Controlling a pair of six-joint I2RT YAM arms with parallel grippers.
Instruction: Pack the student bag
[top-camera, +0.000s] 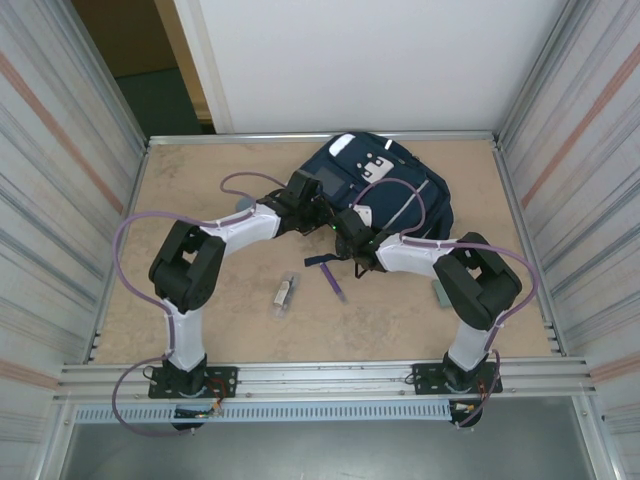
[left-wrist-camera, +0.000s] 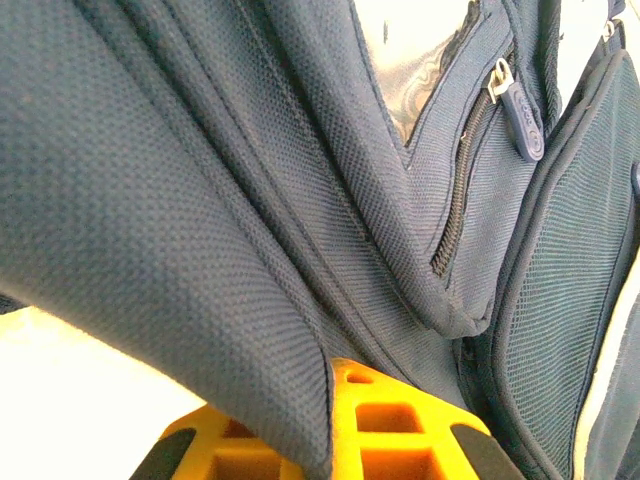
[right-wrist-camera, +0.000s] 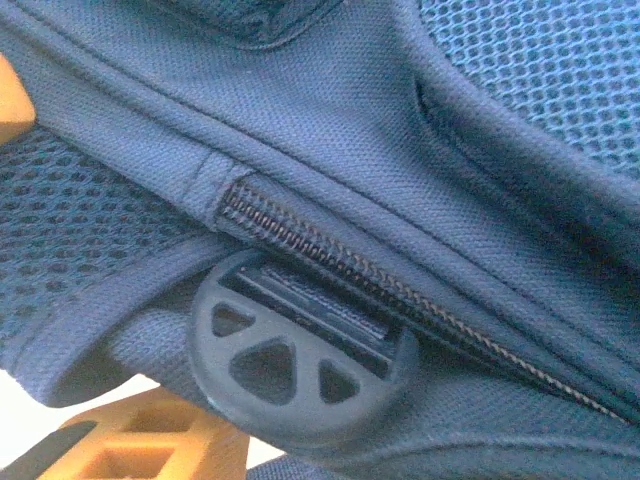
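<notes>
The student bag (top-camera: 385, 185) is a navy backpack with white patches, lying at the back middle of the table. My left gripper (top-camera: 316, 214) is at the bag's near left edge. In the left wrist view its yellow fingers (left-wrist-camera: 400, 425) are shut on a fold of the navy fabric (left-wrist-camera: 200, 250). My right gripper (top-camera: 346, 234) is at the bag's near edge, just right of the left one. Its wrist view has the bag's zipper (right-wrist-camera: 330, 265) and a round black plastic buckle (right-wrist-camera: 300, 365) pressed close. One orange finger (right-wrist-camera: 150, 445) shows at the bottom left; a corner of the other shows at the upper left.
On the table in front of the bag lie a clear packet (top-camera: 286, 292) and a purple pen (top-camera: 335, 281). A small grey-green block (top-camera: 440, 293) sits beside the right arm. Metal walls close in the table on both sides.
</notes>
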